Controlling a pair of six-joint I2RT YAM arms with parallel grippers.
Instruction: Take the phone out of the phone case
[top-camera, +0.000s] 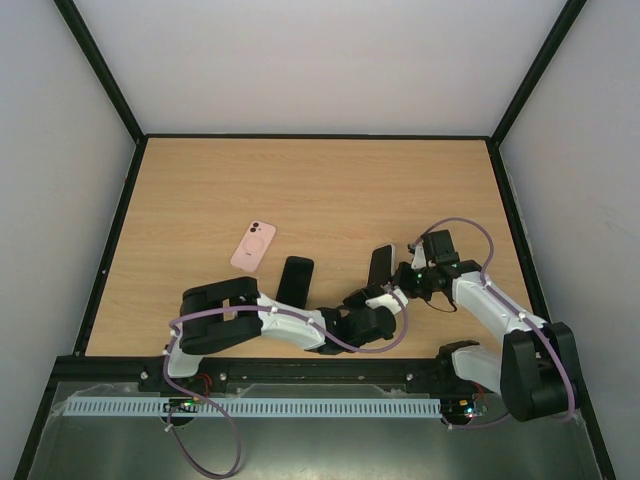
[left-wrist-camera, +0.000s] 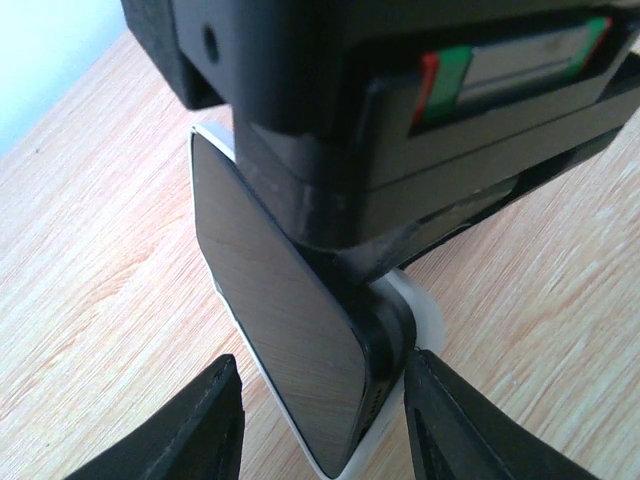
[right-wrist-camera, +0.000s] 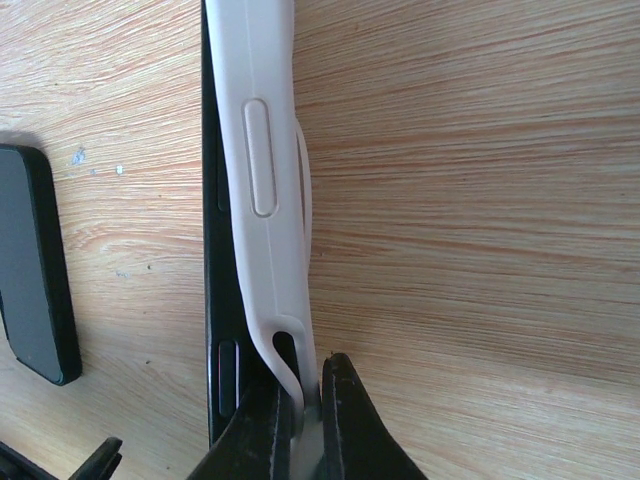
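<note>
A black phone (top-camera: 381, 262) stands on its edge in a white case (right-wrist-camera: 265, 150). In the right wrist view the phone's dark edge (right-wrist-camera: 215, 250) sits left of the case wall, which bows away from it near the corner. My right gripper (right-wrist-camera: 305, 400) is shut on the case's thin edge at that corner; it also shows in the top view (top-camera: 402, 283). In the left wrist view the phone's screen (left-wrist-camera: 270, 290) faces left, with the case rim (left-wrist-camera: 425, 315) behind it. My left gripper (left-wrist-camera: 320, 400) is open and straddles the phone's near end, its right finger at the case.
A second black phone (top-camera: 294, 282) lies flat to the left and also shows in the right wrist view (right-wrist-camera: 35, 260). A pink phone (top-camera: 253, 246) lies farther left. The right gripper's body (left-wrist-camera: 400, 120) hangs over the held phone. Black frame rails border the wooden table (top-camera: 320, 190).
</note>
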